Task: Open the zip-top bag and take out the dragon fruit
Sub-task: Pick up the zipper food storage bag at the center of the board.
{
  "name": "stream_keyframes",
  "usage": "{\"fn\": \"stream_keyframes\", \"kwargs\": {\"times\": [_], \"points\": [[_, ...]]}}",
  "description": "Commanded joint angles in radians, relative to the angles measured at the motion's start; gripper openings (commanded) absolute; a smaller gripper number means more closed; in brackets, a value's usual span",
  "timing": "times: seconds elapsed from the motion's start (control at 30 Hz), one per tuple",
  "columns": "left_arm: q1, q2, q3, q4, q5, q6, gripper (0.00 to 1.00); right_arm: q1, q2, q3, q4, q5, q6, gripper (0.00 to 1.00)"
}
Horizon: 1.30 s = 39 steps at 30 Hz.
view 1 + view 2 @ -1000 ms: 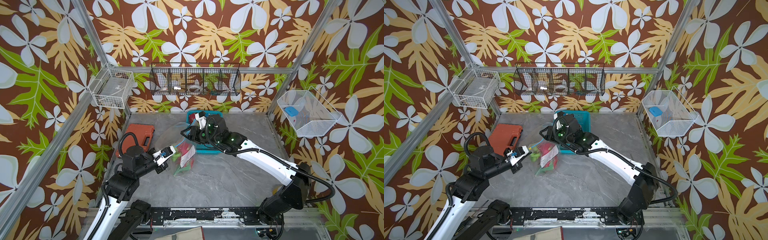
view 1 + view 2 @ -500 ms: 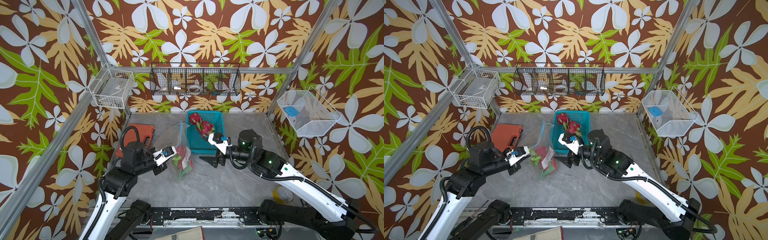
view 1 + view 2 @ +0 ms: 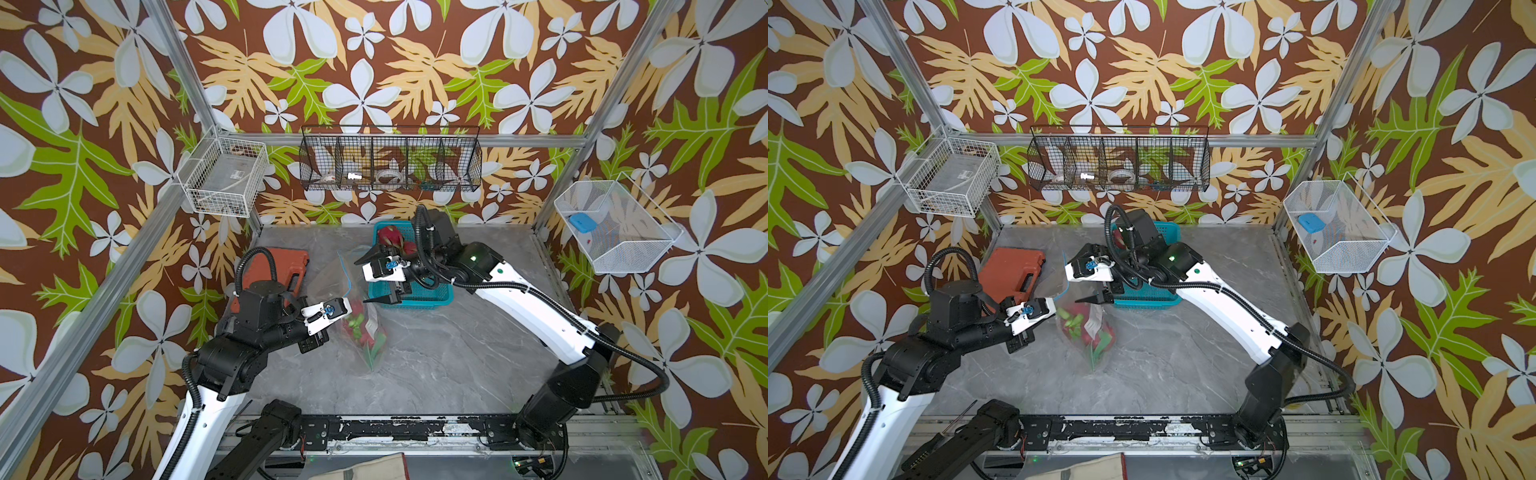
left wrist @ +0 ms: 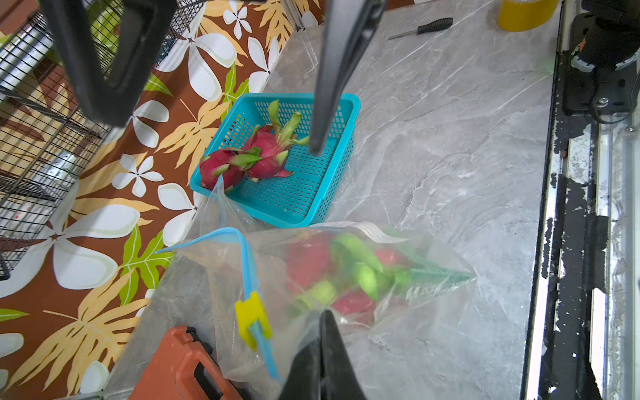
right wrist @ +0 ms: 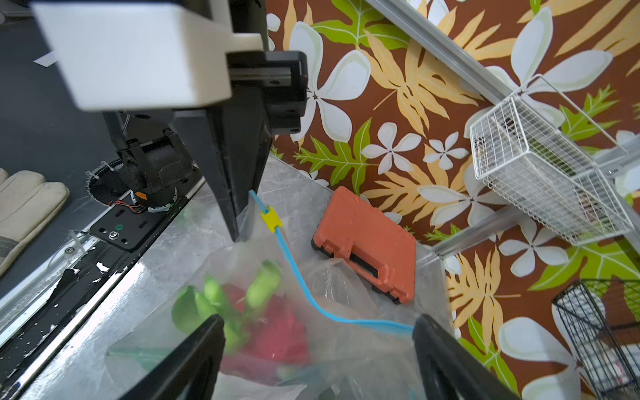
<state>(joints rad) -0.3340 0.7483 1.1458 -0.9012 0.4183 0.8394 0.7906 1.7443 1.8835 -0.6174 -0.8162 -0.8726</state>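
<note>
While clamped tight, left fingers: grip zip-top bag rim.
Right fingers: spread wide, empty, at bag mouth.

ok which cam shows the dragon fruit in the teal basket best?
Left wrist: two dragon fruit lie in the teal basket, almost fully in sight. In both top views the right arm covers most of them, leaving only patches of red. The right wrist view doesn't show the basket.
</note>
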Motion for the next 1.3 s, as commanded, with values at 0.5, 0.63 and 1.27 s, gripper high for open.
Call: {"fn": "stream_keyframes", "kwargs": {"times": [0.5,0.63,1.27], "points": [[-0.001,-0.017,0.034,0.031,-0.083,0.046,0.00,0.029,0.335,0.296,-0.154,-0.179,0.009,0.74],[0.002,-0.043,-0.061,0.116,-0.326,-0.093,0.02,0.053,0.425,0.361,-0.055,-0.167,0.110,0.83],[0.365,0.073,-0.011,-0.091,-0.134,-0.126,0.59,0.150,0.580,0.290,0.147,-0.228,0.527,0.76]]}}
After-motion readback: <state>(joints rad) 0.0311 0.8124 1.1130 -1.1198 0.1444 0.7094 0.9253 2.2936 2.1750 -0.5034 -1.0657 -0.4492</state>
